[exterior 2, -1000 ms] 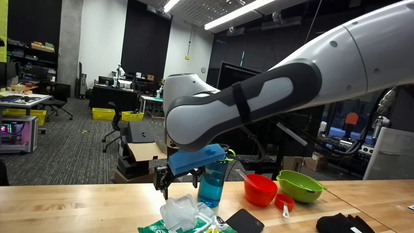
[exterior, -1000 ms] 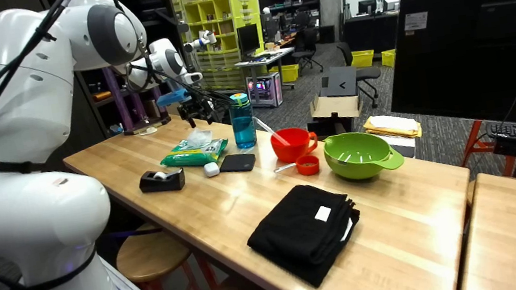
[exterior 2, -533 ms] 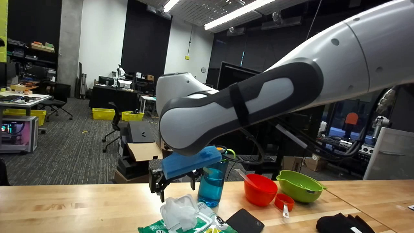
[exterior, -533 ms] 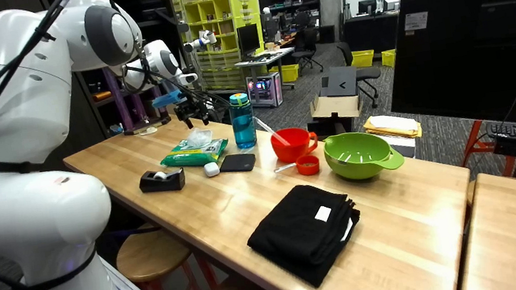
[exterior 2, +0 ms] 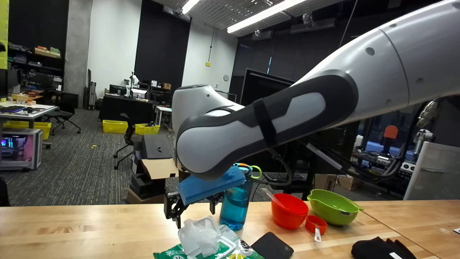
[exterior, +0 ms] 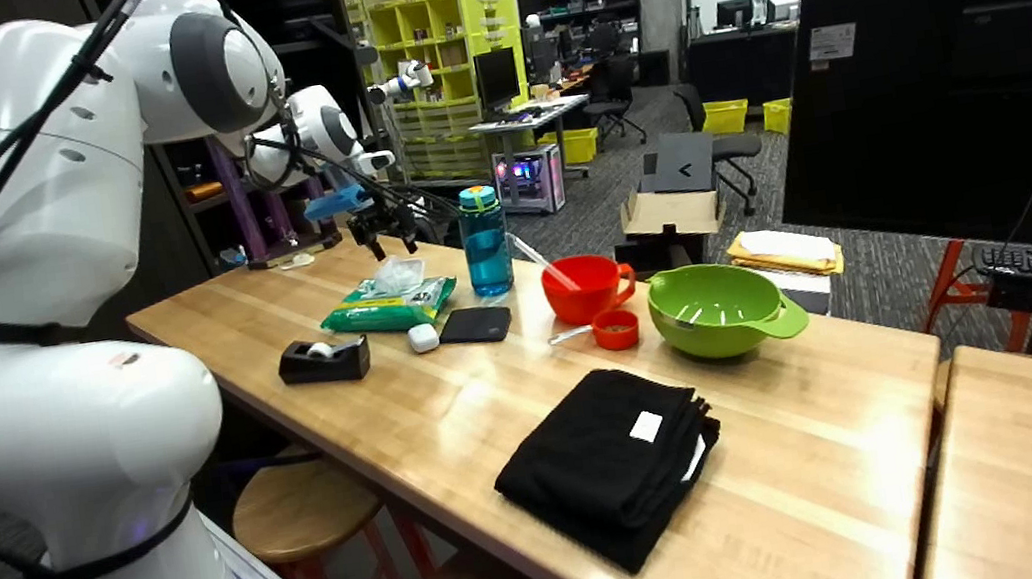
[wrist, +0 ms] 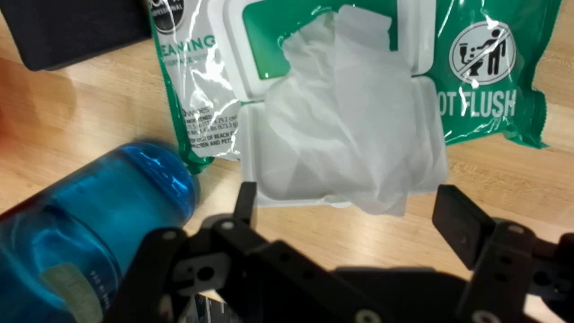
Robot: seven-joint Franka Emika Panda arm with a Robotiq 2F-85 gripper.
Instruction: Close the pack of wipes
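The pack of wipes (exterior: 384,318) lies flat on the table, green with a silver-white end, also in view at the bottom edge of an exterior view (exterior 2: 174,253) and in the wrist view (wrist: 489,101). Its white lid (wrist: 287,177) stands open, flipped back toward my gripper. A crumpled white wipe (wrist: 358,103) sticks out of the opening and drapes over the lid's inner face and past its edge. My gripper (wrist: 347,193) is open and empty, its fingers on either side of the lid's outer edge. It hangs above and behind the pack in both exterior views (exterior: 394,248) (exterior 2: 196,217).
A teal bottle (wrist: 116,193) stands close beside my gripper and the pack. A black flat case (exterior: 476,325), a white small case (exterior: 423,338) and a tape dispenser (exterior: 324,362) lie near the pack. A red mug (exterior: 582,290) and green bowl (exterior: 717,317) stand farther along.
My gripper has moved a little lower and sideways, leftward in both exterior views. It stays open. The pack, its open lid and the wipe have not visibly moved.
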